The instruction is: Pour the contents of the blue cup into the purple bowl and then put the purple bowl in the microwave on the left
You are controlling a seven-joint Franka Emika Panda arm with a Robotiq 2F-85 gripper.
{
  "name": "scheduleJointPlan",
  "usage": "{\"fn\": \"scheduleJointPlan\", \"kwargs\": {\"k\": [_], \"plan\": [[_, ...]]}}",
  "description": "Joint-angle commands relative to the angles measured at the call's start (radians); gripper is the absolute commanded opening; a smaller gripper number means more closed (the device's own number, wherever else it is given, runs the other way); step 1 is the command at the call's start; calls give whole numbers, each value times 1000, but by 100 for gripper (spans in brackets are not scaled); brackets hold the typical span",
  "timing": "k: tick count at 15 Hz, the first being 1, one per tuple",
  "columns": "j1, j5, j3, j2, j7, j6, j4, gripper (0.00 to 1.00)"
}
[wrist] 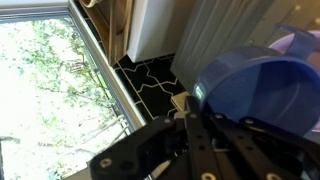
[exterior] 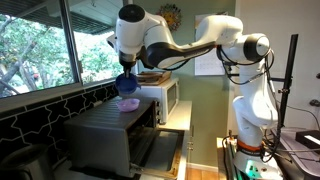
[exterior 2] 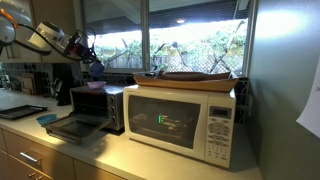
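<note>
- The tool (exterior: 124,75) is closed tight on the small plain dark-blue cup (exterior: 125,84).
- The shallow round lavender bowl (exterior: 128,103) lies just below the cup, on top of the boxy dark-grey metal oven (exterior: 105,135).
- The pour likely needs only a tilt downward over the bowl.

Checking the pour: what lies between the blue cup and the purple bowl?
Nothing shows: in an exterior view the blue cup hangs directly above the purple bowl.
</note>
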Motion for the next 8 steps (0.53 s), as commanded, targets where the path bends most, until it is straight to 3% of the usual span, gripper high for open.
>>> {"fn": "scheduleJointPlan", "kwargs": {"k": [1, 8], "plan": [[4, -10, -3, -28, -16, 15, -38, 1], [6, -27, -1, -29, -10, 17, -44, 1]]}}
